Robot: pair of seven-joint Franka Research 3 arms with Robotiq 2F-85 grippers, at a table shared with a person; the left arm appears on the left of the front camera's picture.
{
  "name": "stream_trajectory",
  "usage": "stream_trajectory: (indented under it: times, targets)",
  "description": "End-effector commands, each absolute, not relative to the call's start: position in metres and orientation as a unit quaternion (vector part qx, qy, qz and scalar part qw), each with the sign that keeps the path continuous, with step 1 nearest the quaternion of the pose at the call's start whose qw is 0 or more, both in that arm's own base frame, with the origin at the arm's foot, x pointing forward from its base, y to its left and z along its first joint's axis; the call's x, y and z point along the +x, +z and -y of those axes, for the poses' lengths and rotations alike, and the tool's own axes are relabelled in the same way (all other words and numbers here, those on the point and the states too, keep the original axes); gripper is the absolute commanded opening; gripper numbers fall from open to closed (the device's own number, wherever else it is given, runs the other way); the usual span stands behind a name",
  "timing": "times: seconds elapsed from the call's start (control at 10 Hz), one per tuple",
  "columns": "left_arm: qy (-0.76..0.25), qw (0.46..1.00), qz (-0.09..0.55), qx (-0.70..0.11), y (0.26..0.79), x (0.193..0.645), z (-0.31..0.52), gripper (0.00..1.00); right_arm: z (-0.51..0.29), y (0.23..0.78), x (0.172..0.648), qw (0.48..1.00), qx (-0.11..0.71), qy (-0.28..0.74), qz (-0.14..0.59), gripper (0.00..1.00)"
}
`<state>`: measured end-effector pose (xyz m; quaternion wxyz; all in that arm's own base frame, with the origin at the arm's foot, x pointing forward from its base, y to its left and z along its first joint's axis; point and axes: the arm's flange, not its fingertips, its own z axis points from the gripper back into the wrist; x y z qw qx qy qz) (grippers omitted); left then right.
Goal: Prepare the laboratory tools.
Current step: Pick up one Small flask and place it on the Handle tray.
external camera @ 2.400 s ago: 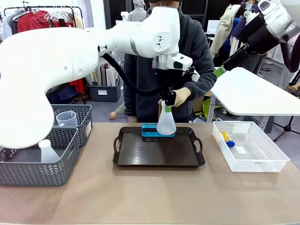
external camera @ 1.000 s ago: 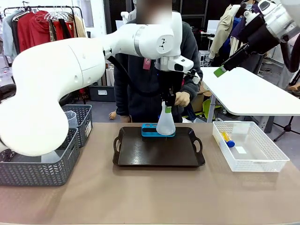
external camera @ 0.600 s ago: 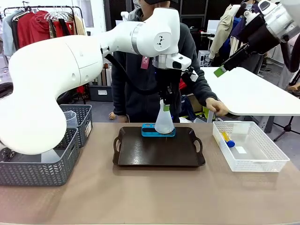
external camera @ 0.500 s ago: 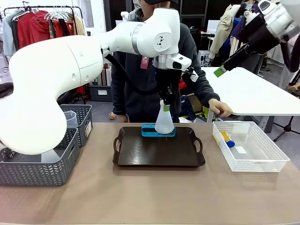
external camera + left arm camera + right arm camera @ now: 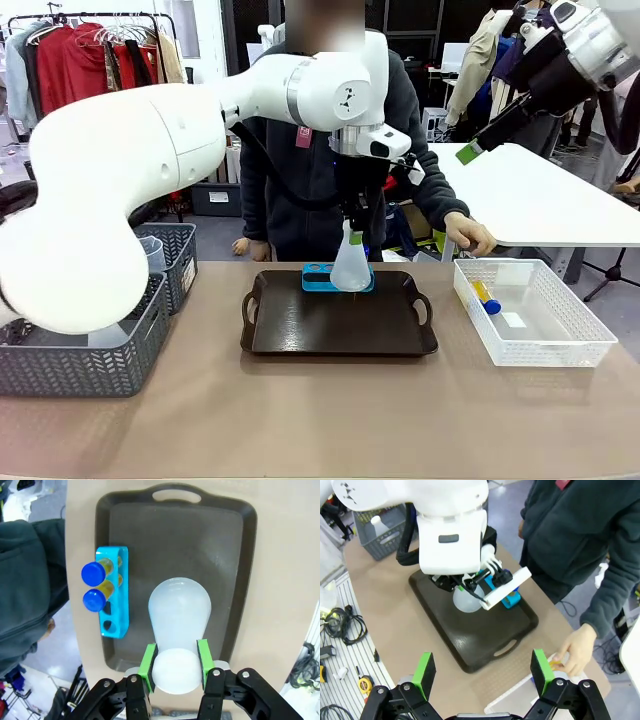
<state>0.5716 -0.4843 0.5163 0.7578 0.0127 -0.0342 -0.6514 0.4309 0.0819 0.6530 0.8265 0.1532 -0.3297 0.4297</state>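
Front view, biggest first: what's there?
— A tan surface (image 5: pixel 320 420), with the white left arm (image 5: pixel 130 180) reaching in from nine o'clock over a black handled tray (image 5: pixel 300 335) at the centre. Two grey plastic baskets (image 5: pixel 90 365) sit at nine o'clock, and a clear plastic basket (image 5: pixel 585 350) at three.

And the translucent white conical flask (image 5: pixel 179 612)?
— Over the tray's twelve o'clock part, just at six o'clock of the low blue four-hole rack (image 5: pixel 114 597). The left gripper (image 5: pixel 175 666) has its fingers clamped on the flask's neck. Whether the base touches the tray, I cannot tell.

Anything smaller?
— Two small blue-capped tubes of amber liquid (image 5: pixel 92 573) stand in the rack. A third lies in the clear basket, and the person's hand (image 5: pixel 470 236) is near that basket's eleven o'clock corner.

And the right gripper (image 5: pixel 482 667)?
— High above the surface, fingers wide apart, holding nothing.
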Motion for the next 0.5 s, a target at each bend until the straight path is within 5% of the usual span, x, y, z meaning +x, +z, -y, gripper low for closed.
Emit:
stream_trajectory:
  times: [0.0, 0.4]
  targets:
    - [-0.671, 0.740, 0.041, 0.030, 0.513, 0.589, 0.507, 0.00, -0.081, 0.654, 0.431, 0.825, 0.157, 0.430, 0.331, 1.00]
    - [-0.694, 0.719, 0.044, 0.022, 0.483, 0.607, 0.526, 0.00, -0.081, 0.654, 0.431, 0.825, 0.157, 0.430, 0.331, 1.00]
